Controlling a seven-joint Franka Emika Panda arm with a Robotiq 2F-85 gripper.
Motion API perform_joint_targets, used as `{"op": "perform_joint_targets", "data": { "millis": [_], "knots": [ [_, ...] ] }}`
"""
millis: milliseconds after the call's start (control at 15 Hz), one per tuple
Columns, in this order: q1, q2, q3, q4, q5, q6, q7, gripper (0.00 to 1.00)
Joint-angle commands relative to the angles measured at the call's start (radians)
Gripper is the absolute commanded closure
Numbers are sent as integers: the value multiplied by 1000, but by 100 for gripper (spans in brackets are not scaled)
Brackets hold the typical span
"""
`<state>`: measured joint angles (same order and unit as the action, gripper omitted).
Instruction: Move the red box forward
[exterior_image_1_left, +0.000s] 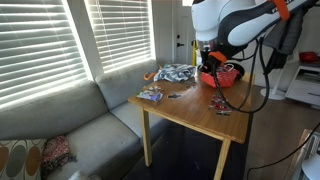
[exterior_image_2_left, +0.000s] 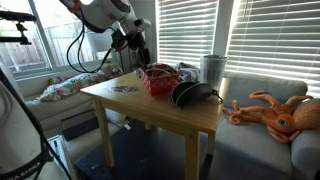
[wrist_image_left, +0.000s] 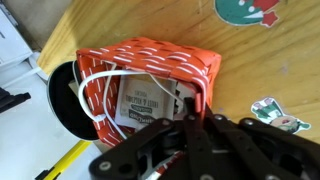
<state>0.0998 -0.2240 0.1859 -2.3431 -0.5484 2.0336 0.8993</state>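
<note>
The red box (wrist_image_left: 150, 60) is a low woven red-and-white box on the wooden table; inside it lie white cords and a labelled white item. It shows in both exterior views (exterior_image_1_left: 224, 76) (exterior_image_2_left: 158, 79) near the far side of the table. My gripper (wrist_image_left: 192, 100) comes down on the box's near wall, with its fingers closed over the rim. In the first exterior view the gripper (exterior_image_1_left: 208, 66) (exterior_image_2_left: 142, 60) sits at the box's edge, partly hiding it.
A blue-and-orange packet (exterior_image_1_left: 150, 96) and a small dark patterned packet (exterior_image_1_left: 220, 104) lie on the table (exterior_image_1_left: 190, 110). A black round object (exterior_image_2_left: 190, 95) and a white cylinder (exterior_image_2_left: 212, 68) stand beside the box. A sofa (exterior_image_1_left: 70, 125) and window blinds border the table.
</note>
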Motion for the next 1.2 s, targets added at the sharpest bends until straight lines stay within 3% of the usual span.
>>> {"op": "perform_joint_targets", "data": {
  "millis": [0, 67, 467, 733, 867, 1133],
  "knots": [
    [-22, -39, -10, -30, -22, 37, -38, 99],
    [-26, -40, -11, -31, -26, 47, -42, 73],
    [-18, -68, 7, -21, 1, 34, -58, 33],
    [1, -147, -6, -49, 109, 4, -170, 6],
    [-4, -197, -24, -66, 174, -2, -230, 0],
    [3, -321, -61, -104, 320, -53, -398, 0]
  ]
}}
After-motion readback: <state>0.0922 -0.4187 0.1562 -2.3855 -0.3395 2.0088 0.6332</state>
